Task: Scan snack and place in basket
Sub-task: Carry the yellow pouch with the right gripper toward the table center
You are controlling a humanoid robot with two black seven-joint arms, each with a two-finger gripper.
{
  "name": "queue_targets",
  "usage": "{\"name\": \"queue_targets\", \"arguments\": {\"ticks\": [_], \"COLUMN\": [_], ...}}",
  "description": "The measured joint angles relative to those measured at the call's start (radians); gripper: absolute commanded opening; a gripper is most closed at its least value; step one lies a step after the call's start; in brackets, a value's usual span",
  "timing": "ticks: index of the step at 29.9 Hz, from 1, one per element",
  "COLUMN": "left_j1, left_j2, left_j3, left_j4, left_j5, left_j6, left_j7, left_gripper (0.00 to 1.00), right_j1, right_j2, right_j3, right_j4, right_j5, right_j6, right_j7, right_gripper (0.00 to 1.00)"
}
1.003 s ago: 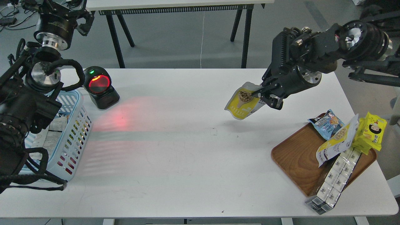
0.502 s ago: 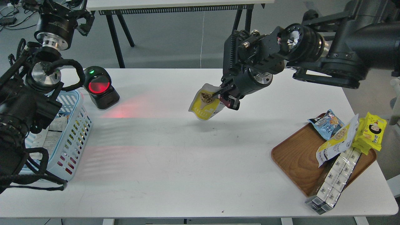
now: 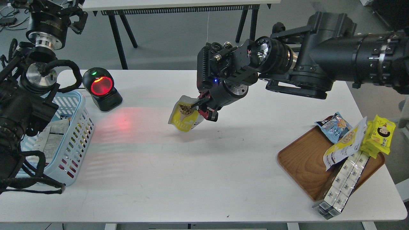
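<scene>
Head view showed the white rectangular table (image 3: 179, 179) filling most of the frame, with the right black arm reaching in from the upper right and its right gripper (image 3: 204, 107) hanging above the table's upper middle. Its fingers were pinching the flat foil snack pouch (image 3: 184, 117), yellow below and printed with round beige nuts, which hung tilted in the air, clear of the tabletop. The step in hand looked like presenting the pouch to the black dome-shaped barcode scanner (image 3: 101, 89) at upper left, whose red window glowed and threw a red patch on the table. To do it well, the pouch's code side would need to face that window squarely, held steady inside the red beam and without the fingers covering the code; which face carried the code could not be told. The light blue slotted plastic basket (image 3: 75, 134) sat at the left edge, already holding some packets, partly behind the left arm. The left gripper (image 3: 54, 6) sat at the top left corner, too dark to tell whether its fingers were spread. Nothing lay between pouch and scanner. Far off at lower right, the brown wooden tray (image 3: 303, 159) held a similar yellow pouch (image 3: 345, 145), a small blue snack bag (image 3: 334, 126), a bright yellow packet (image 3: 380, 134) and white boxes (image 3: 342, 185)
</scene>
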Motion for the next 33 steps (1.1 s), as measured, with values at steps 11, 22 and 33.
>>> {"name": "queue_targets", "arguments": {"ticks": [11,22,33], "left_j1": [0.003,0.004,0.003], "left_j2": [-0.004,-0.008,-0.001], "left_j3": [0.002,0.001,0.001], "left_j4": [-0.002,-0.001,-0.001], "left_j5": [0.001,0.002,0.001], "left_j6": [0.0,0.0,0.0], "left_j7": [0.002,0.001,0.0], "left_gripper": [1.0,1.0,1.0], "right_j1": [-0.014,-0.023,-0.033], "right_j2": [0.005,0.005,0.005], "right_j3": [-0.001,-0.004,-0.004], "right_j4": [-0.043,-0.032,-0.029], "right_j5": [0.001,0.001,0.0], "right_j6": [0.0,0.0,0.0], "right_j7": [0.0,0.0,0.0], "right_gripper": [0.01,0.04,0.04]}}
